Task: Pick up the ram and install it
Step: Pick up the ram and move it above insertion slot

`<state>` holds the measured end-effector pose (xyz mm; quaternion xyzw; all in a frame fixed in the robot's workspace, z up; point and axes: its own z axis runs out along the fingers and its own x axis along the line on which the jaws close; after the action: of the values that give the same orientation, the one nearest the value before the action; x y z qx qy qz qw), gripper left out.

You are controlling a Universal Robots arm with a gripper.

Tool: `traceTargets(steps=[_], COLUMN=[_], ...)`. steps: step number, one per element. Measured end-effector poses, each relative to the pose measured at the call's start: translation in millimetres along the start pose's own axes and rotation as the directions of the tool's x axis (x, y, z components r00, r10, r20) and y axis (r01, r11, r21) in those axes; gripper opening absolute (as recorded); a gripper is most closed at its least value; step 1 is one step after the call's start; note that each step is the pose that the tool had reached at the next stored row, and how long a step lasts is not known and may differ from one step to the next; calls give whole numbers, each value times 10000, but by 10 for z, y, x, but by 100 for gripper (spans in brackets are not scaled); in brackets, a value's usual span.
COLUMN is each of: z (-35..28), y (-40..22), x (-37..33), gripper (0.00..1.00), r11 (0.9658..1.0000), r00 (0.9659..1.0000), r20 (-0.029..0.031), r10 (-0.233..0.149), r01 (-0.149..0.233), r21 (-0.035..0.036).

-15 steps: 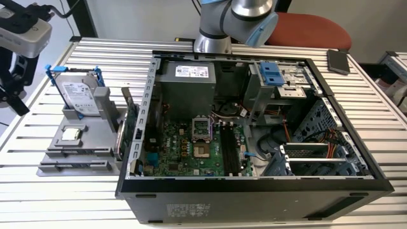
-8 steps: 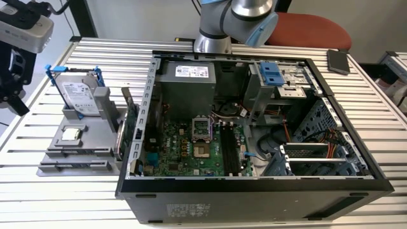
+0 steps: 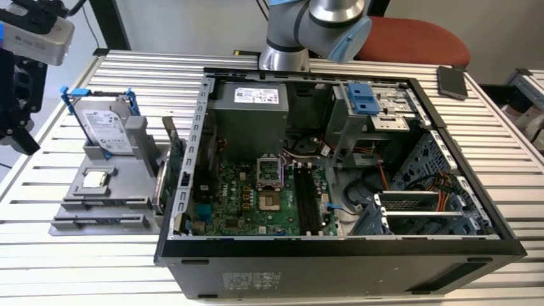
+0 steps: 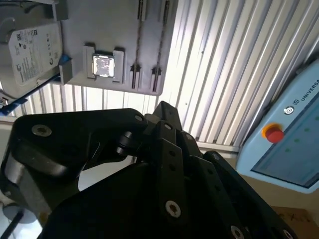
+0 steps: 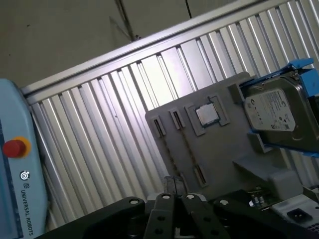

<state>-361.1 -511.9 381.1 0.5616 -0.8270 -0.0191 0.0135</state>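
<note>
My gripper (image 3: pixel 24 137) hangs high at the exterior view's left edge, above the slatted table and to the left of the grey holder (image 3: pixel 102 191). In both wrist views its black fingers (image 4: pixel 163 110) (image 5: pixel 173 185) come together at the tips with nothing between them. Two narrow slots (image 4: pixel 149 45) (image 5: pixel 179 139) in the holder show thin dark lines. I cannot tell whether these are the ram on edge. The open computer case (image 3: pixel 340 248) lies on the table with the motherboard's black memory slots (image 3: pixel 306 201) facing up.
The holder also carries a silver hard drive in a blue frame (image 3: pixel 106 127) (image 5: pixel 276 114), a square chip (image 4: pixel 103 65) and a green card (image 3: pixel 170 172) standing by the case wall. A blue pendant with a red button (image 4: pixel 273 133) lies beyond the table edge. A phone (image 3: pixel 451 81) lies at the back.
</note>
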Motion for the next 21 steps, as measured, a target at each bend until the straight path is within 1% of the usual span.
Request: traceTargets(steps=[3,5,8,10,12,14,17,19,21], z=[1,2,6,11,14,19,24,29,34], y=[-2,-3,-3,-3,-3,-3,-3,-3,-3], x=[0,0,-1,-1,-1,-1,0,0,0], gripper=[0,0,0,0,0,0,0,0,0], r11=[9993,9980,9946,9914,9874,9826,9739,9663,9562], r00=[9993,9980,9947,9915,9877,9830,9744,9668,9567], r20=[-14,-19,-11,-5,-4,-4,-20,-33,-48], r10=[-368,-631,-1030,-1300,-1566,-1837,-2250,-2555,-2910], r01=[368,631,1030,1300,1566,1836,2249,2555,2910], r21=[4,26,116,181,240,292,313,319,329])
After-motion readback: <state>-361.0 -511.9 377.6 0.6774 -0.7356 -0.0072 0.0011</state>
